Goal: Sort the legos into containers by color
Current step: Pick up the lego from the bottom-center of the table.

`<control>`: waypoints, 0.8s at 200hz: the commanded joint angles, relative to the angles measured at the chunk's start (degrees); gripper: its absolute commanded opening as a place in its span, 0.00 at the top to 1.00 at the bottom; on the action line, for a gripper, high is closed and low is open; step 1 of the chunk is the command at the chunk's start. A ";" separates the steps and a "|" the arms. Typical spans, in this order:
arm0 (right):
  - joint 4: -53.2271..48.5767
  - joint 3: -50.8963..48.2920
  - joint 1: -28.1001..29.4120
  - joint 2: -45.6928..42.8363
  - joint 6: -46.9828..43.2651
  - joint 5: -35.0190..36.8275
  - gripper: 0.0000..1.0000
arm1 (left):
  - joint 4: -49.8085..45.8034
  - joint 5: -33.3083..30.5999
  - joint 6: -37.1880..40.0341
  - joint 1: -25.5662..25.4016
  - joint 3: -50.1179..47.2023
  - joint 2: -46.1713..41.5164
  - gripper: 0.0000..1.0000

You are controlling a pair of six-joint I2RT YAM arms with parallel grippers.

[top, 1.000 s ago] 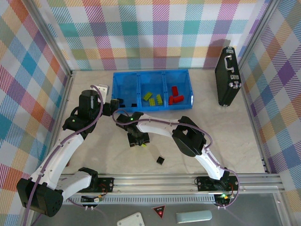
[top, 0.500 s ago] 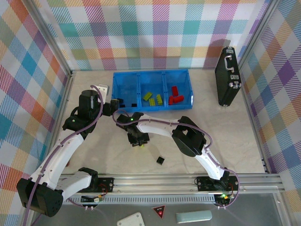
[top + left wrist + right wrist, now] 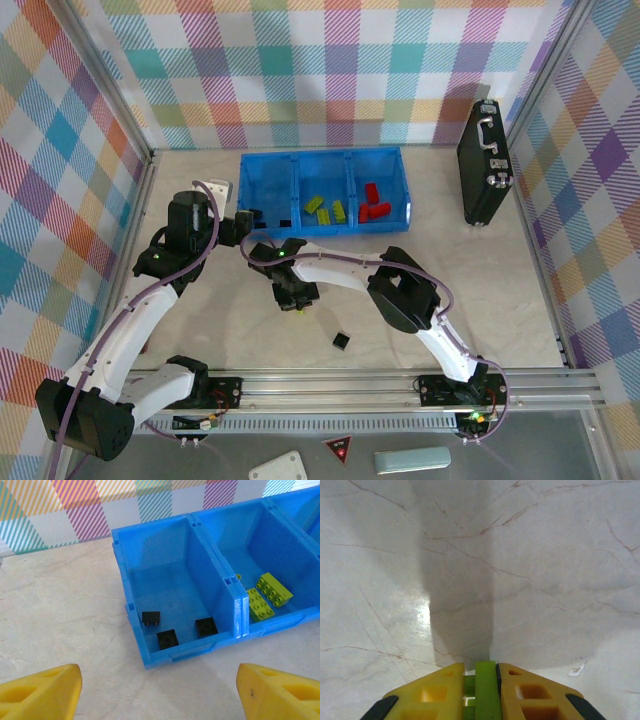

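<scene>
Now, right jaws: pinched green lego (image 3: pixel 485 680) edgewise.
Left jaws: stood wide, empty.
Middle compartment (image 3: pixel 325 180): target; straight lift, low release seemed best.

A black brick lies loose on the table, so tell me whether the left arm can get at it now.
Probably not directly: the right gripper, shut on a green lego, sits between the black brick and the open left gripper, which hovers by the tray.
</scene>
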 commanded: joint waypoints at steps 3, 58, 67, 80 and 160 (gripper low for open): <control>-1.34 0.07 0.25 -2.82 -1.37 1.23 0.82 | 0.16 2.03 0.09 0.23 1.88 -0.54 0.19; -1.74 0.49 -2.08 -5.74 -3.34 1.92 0.82 | 0.11 1.96 0.09 0.23 1.87 -0.40 0.19; -1.74 0.51 -2.78 -6.29 -3.80 2.09 0.82 | 0.18 2.01 0.16 0.24 1.87 -0.44 0.19; -1.67 0.50 -3.79 -6.87 -4.68 1.86 0.82 | 0.10 2.00 0.16 0.23 1.94 -0.33 0.19; -1.05 5.28 -12.79 -8.66 -11.37 0.99 0.82 | 0.11 1.97 0.17 0.23 1.87 0.00 0.19</control>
